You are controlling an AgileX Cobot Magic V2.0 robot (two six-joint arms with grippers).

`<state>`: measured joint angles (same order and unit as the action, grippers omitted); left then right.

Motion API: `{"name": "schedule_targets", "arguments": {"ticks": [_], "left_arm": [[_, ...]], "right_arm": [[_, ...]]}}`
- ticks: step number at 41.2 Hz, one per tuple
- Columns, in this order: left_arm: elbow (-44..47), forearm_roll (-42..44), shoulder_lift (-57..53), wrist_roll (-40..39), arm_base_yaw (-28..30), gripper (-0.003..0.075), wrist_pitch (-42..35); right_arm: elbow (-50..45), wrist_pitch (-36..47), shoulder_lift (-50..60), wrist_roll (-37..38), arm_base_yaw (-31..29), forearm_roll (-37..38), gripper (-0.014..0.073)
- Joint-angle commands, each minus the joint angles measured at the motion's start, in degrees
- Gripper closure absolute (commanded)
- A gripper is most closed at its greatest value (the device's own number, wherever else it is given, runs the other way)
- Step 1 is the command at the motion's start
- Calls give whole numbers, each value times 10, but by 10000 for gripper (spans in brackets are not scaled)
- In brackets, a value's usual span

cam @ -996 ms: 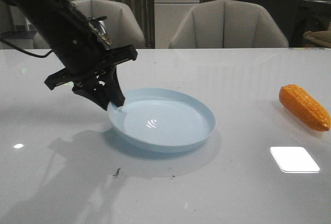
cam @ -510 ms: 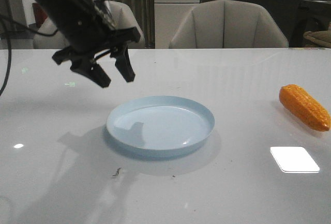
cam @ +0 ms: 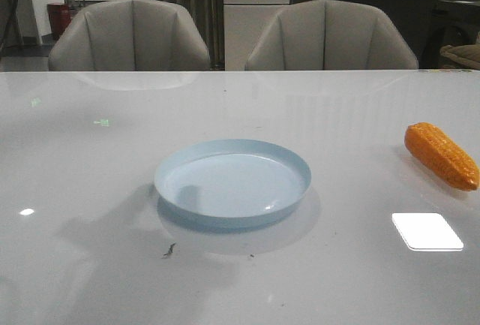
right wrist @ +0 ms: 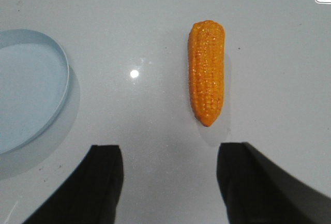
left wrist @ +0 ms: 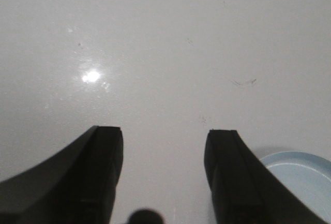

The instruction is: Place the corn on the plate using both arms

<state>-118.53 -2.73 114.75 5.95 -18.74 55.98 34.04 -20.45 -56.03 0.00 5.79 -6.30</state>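
One glossy white table (cam: 360,115) spans the front view and carries everything else; two grey upholstered chairs (cam: 131,34) stand behind its far edge. One round, shallow, pale blue plate (cam: 233,182) sits flat near the table's middle, empty, with only a shadow falling across its left side. Its central position plausibly puts it within reach of either arm. One orange-yellow corn cob with bumpy kernel rows (cam: 441,154) lies on its side near the table's right edge, well apart from the plate and touching nothing but the tabletop; that side suggests the right arm is the one to fetch it.

In the right wrist view the corn (right wrist: 207,71) lies lengthwise ahead of the right gripper (right wrist: 169,180), tapered end nearest the fingers, roughly in line with the inner edge of the right-hand one; the jaws stand wide apart and hold nothing, a posture that suits a descent straight over the cob. The plate's rim (right wrist: 63,81) shows to one side. The left gripper (left wrist: 164,169) likewise has its jaws spread and empty above bare tabletop, just beside the plate's edge (left wrist: 305,167). Only the left arm appears in the front view. A small dark speck (cam: 170,249) marks the table in front of the plate.
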Motion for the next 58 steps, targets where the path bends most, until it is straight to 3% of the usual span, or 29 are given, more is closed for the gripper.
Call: {"name": "schedule_targets", "arguments": {"ticks": [1, 12, 19, 22, 31, 39, 48, 58], "left_arm": [[-23, 8, -71, -14, 19, 300, -25], [-15, 56, -160, -13, 64, 300, -31], [73, 82, -227, -13, 69, 300, -65], [152, 86, -260, -12, 69, 300, -114], [503, 84, -400, -14, 69, 300, -340], [731, 40, -525, -19, 69, 300, -486], [840, 12, -624, -19, 69, 300, -499], [848, 15, -649, -19, 69, 300, -479]], "right_arm": [[21, 36, 3, 0, -1, -2, 86], [21, 35, 3, 0, -1, -2, 86], [21, 35, 3, 0, -1, -2, 86], [21, 35, 3, 0, -1, -2, 86], [21, 29, 3, 0, -1, -2, 86], [21, 13, 3, 0, -1, -2, 86], [21, 20, 3, 0, -1, -2, 86], [60, 38, -41, 0, -25, 14, 86]]}}
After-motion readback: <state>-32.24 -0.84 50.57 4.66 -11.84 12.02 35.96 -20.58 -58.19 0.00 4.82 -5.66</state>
